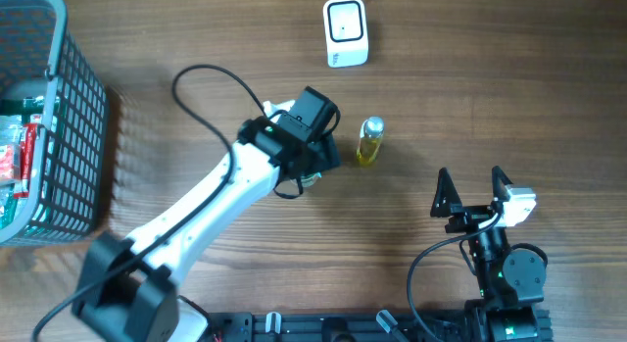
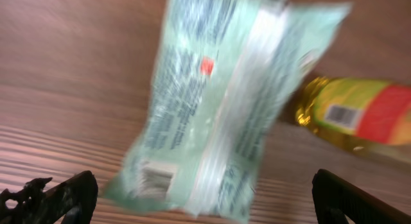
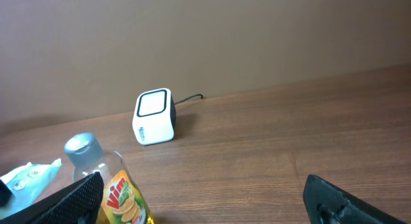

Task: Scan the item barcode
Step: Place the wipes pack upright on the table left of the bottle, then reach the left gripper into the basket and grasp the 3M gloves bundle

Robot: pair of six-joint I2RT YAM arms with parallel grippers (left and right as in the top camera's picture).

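The wooden worktop (image 1: 196,28) fills the whole overhead view. At its left edge stands a grey wire basket (image 1: 78,117), and inside it are some red and green packages (image 1: 15,151).

The left arm (image 1: 211,200), white with black joints, reaches from the lower left towards the middle of the worktop. The right arm (image 1: 509,268) is at the lower right, well apart from all the things.

The left end effector (image 2: 205,192) is open. In its wrist view its two fingers stand wide apart in the bottom corners, and neither of them touches anything. The right end effector (image 1: 471,180) is also wide open and holds nothing.

The item is a clear, pale green plastic packet (image 2: 218,102) with small print and a red mark. It is in front of the left end effector, between the lines of the two fingers. It looks blurred, so I cannot tell if it lies flat on the wood. From overhead, the arm hides almost all of it.

Just to the right of the packet stands a small bottle (image 1: 370,141) of yellow liquid. It is upright, its cap points up, and a barcode shows on its label in the left wrist view. I cannot tell if the packet touches the bottle.

The white scanner (image 1: 346,31), a small box with a dark cable, stands at the far edge, beyond the bottle and apart from it.
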